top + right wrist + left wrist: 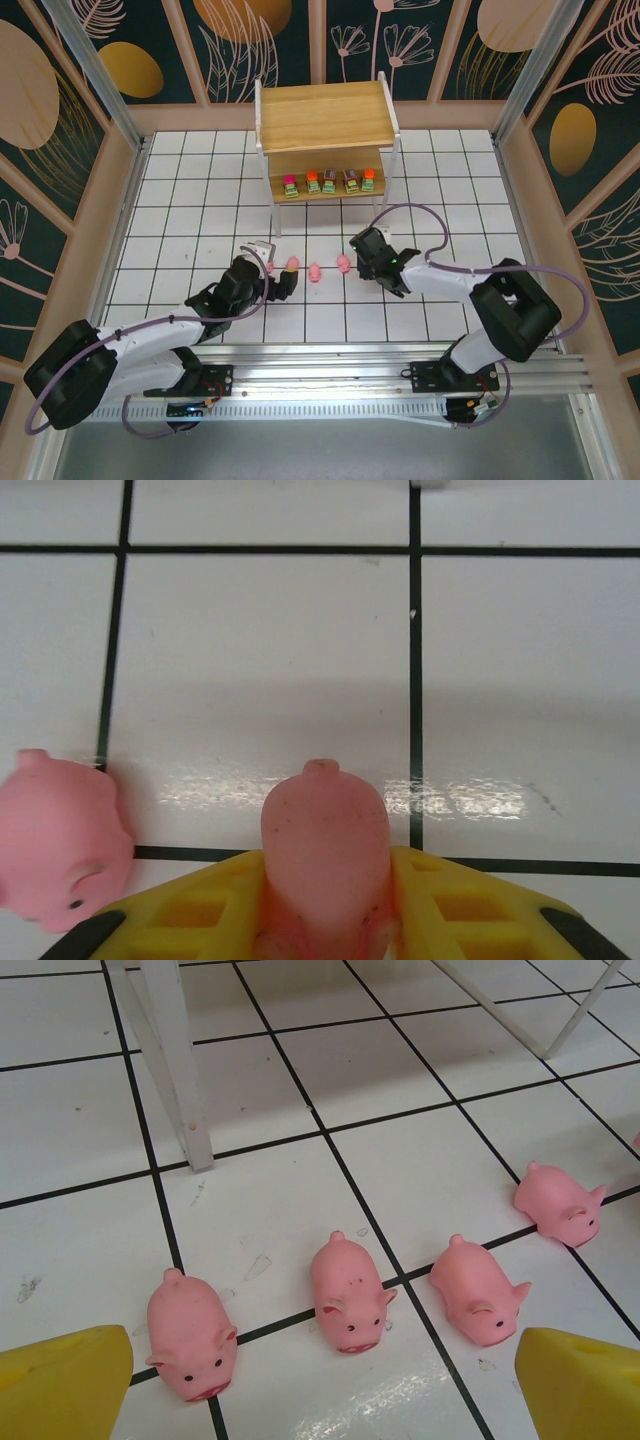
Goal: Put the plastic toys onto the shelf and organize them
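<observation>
A pink pig [322,820] rests on the tiled floor between the yellow fingers [200,915] of my right gripper [325,905], which is partly open. A second pig [60,840] lies just to its left. My left gripper [330,1395] is open and low over the floor. A row of pigs stands in front of it: one left [190,1335], one in the middle [350,1293], one right [478,1290] and one farther right [560,1203]. From above, my left gripper [275,270] and right gripper [356,262] flank the pig row [314,270]. The shelf [325,115] carries several blocky toys [328,182] on its lower board.
A white shelf leg [180,1060] stands just beyond the pigs on the left, and another slanted leg [520,1020] crosses the far right. Patterned walls [60,150] enclose the white tiled floor [200,200]. The shelf's top board is bare.
</observation>
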You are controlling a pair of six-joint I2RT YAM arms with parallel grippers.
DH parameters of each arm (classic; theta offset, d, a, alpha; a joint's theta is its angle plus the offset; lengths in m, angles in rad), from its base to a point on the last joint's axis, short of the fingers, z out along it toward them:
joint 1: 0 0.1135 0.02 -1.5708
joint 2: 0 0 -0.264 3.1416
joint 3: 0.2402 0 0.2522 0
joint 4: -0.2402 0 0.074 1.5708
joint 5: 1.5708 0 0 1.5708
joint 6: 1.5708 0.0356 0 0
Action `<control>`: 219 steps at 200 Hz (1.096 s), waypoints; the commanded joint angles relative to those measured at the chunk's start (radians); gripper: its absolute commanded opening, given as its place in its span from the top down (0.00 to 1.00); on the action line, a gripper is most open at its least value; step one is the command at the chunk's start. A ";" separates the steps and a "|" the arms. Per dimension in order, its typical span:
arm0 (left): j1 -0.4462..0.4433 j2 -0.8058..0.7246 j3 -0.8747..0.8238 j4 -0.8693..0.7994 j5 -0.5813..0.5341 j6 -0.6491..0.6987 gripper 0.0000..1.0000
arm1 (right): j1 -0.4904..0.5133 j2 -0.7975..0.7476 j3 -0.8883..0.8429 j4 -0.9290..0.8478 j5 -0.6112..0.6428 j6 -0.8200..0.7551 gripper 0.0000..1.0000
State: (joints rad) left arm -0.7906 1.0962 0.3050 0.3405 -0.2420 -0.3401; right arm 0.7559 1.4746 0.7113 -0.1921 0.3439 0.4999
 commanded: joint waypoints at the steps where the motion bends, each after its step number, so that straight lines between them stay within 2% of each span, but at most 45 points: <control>1: 0.005 0.002 0.018 0.022 0.020 0.023 0.02 | 0.019 -0.063 0.042 -0.069 0.047 0.008 0.68; 65: 0.005 -0.046 -0.011 0.070 0.087 0.033 0.02 | 0.100 -0.151 0.175 -0.226 0.133 0.018 0.69; 136: 0.006 -0.077 -0.030 0.089 0.101 0.038 0.02 | 0.192 -0.167 0.391 -0.385 0.223 0.007 0.70; 219: 0.005 -0.095 -0.036 0.088 0.095 0.043 0.02 | 0.212 -0.162 0.620 -0.498 0.259 -0.060 0.71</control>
State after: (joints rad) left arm -0.7906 1.0115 0.2790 0.4057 -0.1562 -0.3145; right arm 0.9623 1.3312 1.2572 -0.6292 0.5583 0.4744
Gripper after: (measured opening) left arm 0.977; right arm 0.295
